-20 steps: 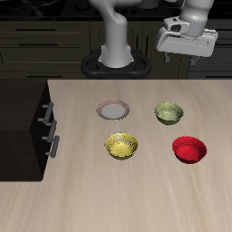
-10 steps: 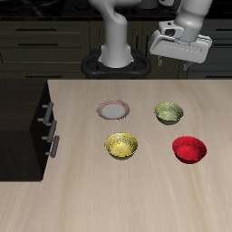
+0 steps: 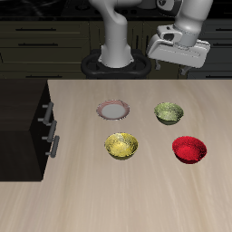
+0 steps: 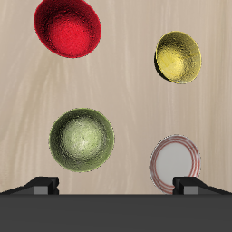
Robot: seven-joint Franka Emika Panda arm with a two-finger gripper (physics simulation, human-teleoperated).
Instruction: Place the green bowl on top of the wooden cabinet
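The green bowl (image 3: 169,112) (image 4: 82,139) stands upright on the light tabletop, olive outside with a pale speckled inside. My gripper (image 3: 179,60) (image 4: 116,186) hangs high above the table's back edge, behind the green bowl and well clear of it. Its fingertips (image 4: 41,184) stand wide apart with nothing between them, so it is open. The wooden cabinet (image 3: 23,118) is a very dark box with silver handles at the table's far side from the bowl; it does not show in the wrist view.
A yellow patterned bowl (image 3: 121,145) (image 4: 178,56) and a red bowl (image 3: 190,149) (image 4: 68,24) sit nearer the front edge. A small pink-rimmed plate (image 3: 113,111) (image 4: 175,163) lies between the green bowl and the cabinet. The robot base (image 3: 116,62) stands at the back.
My gripper has come down a little and shifted slightly toward the robot base. The bowls and the plate have not moved.
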